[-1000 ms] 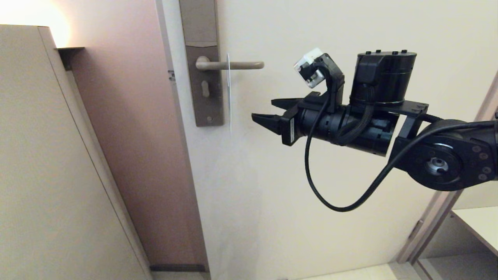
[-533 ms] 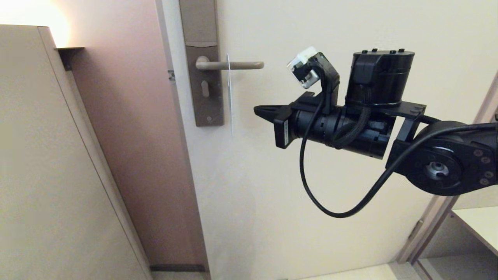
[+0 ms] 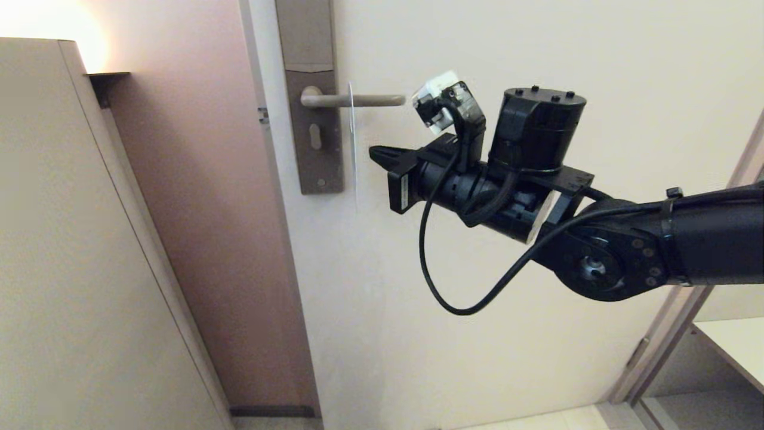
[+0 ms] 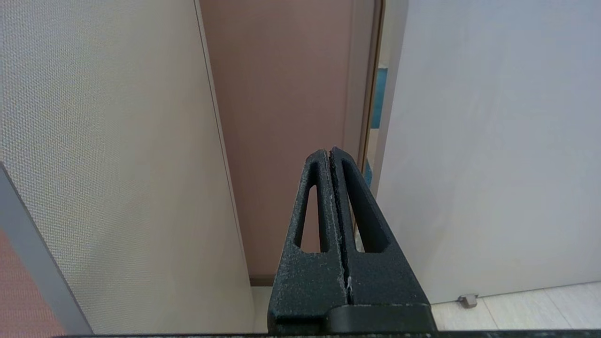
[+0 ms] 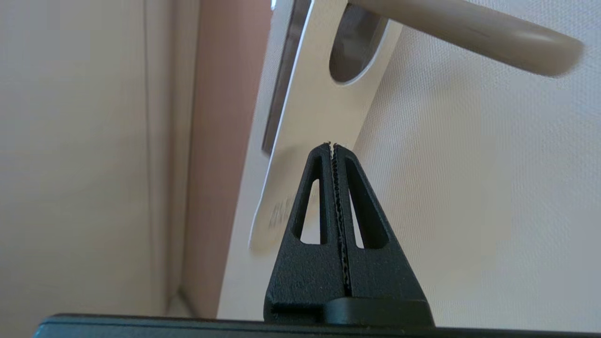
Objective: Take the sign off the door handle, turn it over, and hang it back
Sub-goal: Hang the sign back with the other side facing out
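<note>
sign (image 3: 353,143): edge-on in head view, faces unreadable; print on white face blurred in right wrist view. hangs by oval hole on door handle (image 3: 352,100), against door (image 3: 537,48).
right pincer (image 3: 377,154): fingers pressed together, holding nothing, tip just right of sign, below lever.
left pincer (image 4: 332,157): closed, empty, low beside cabinet (image 4: 94,141).
change: right pincer shifted left and up, nearer sign; sign unmoved.

Right gripper (image 3: 377,154) raised, fingers together.
</note>
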{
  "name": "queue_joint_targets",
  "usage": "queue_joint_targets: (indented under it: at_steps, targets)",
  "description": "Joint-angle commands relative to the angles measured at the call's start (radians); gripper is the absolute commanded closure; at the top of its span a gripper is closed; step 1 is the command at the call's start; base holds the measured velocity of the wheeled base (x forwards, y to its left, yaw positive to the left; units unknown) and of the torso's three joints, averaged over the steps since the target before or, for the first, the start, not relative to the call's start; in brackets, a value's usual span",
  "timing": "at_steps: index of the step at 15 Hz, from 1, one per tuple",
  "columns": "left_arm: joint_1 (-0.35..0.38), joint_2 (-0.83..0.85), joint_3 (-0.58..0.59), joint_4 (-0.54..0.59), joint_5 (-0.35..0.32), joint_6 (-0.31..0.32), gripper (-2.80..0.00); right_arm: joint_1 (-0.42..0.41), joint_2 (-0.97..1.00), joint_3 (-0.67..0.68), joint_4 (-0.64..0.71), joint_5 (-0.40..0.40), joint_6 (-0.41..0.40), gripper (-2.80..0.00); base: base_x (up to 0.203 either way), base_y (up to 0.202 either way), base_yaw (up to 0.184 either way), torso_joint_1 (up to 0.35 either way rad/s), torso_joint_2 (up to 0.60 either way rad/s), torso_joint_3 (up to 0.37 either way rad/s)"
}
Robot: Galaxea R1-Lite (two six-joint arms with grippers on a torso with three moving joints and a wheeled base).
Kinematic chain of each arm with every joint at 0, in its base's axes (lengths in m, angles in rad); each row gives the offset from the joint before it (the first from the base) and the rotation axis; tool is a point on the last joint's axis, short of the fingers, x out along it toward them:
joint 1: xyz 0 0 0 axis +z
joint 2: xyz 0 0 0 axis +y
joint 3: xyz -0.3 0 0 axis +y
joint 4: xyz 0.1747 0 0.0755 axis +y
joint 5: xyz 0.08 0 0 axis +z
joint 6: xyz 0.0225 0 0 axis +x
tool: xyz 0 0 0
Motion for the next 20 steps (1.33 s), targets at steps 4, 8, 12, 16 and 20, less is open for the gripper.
queue_joint_targets:
  at_steps: [4, 8, 12, 16, 20]
  targets:
    - [0.0, 0.0, 0.0, 0.0, 0.001, -0.001, 0.0, 0.02, 0.111, -0.071, -0.025, -0.004, -0.001, 0.0, 0.0, 0.0, 0.0, 0.0, 0.0, 0.0]
    - [0.0, 0.0, 0.0, 0.0, 0.001, 0.0, 0.0, 0.053, 0.167, -0.16, -0.042, -0.042, -0.001, 0.0, 0.0, 0.0, 0.0, 0.0, 0.0, 0.0]
    - [0.0, 0.0, 0.0, 0.0, 0.001, -0.001, 0.0, 0.097, 0.172, -0.163, -0.042, -0.046, -0.001, 0.0, 0.0, 0.0, 0.0, 0.0, 0.0, 0.0]
    - [0.0, 0.0, 0.0, 0.0, 0.001, -0.002, 0.0, 0.136, 0.23, -0.231, -0.078, -0.083, -0.004, 0.0, 0.0, 0.0, 0.0, 0.0, 0.0, 0.0]
    - [0.0, 0.0, 0.0, 0.0, 0.001, 0.0, 0.0, 0.151, 0.297, -0.326, -0.088, -0.192, -0.005, 0.0, 0.0, 0.0, 0.0, 0.0, 0.0, 0.0]
